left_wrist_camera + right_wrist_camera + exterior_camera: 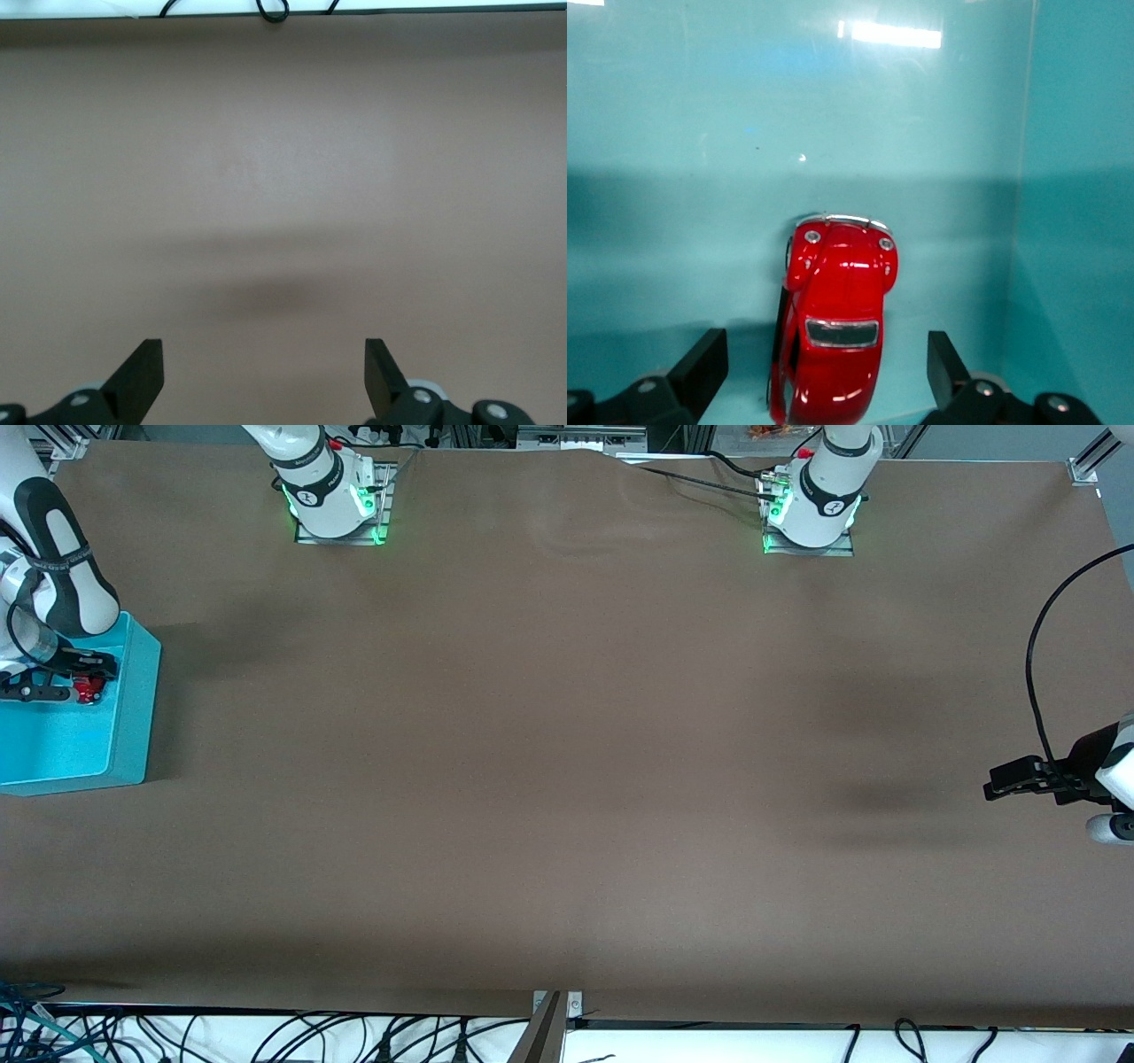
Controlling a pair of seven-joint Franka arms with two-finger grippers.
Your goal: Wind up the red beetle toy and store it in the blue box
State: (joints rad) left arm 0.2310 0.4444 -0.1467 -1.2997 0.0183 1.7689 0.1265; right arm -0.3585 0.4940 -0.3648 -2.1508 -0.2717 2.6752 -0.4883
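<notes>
The red beetle toy (837, 319) lies in the blue box (673, 133), on the box floor near one inner wall. In the front view the toy (89, 688) shows as a small red spot inside the box (133, 717), at the right arm's end of the table. My right gripper (827, 367) is open inside the box, one finger on each side of the toy with gaps between; it also shows in the front view (84, 677). My left gripper (997, 784) is open and empty over bare table at the left arm's end; the left wrist view (264, 372) shows mostly tabletop.
The brown table (567, 735) spreads between the two arms. The box's wall (137, 691) rises beside my right gripper. Cables (266, 1036) hang past the table edge nearest the front camera.
</notes>
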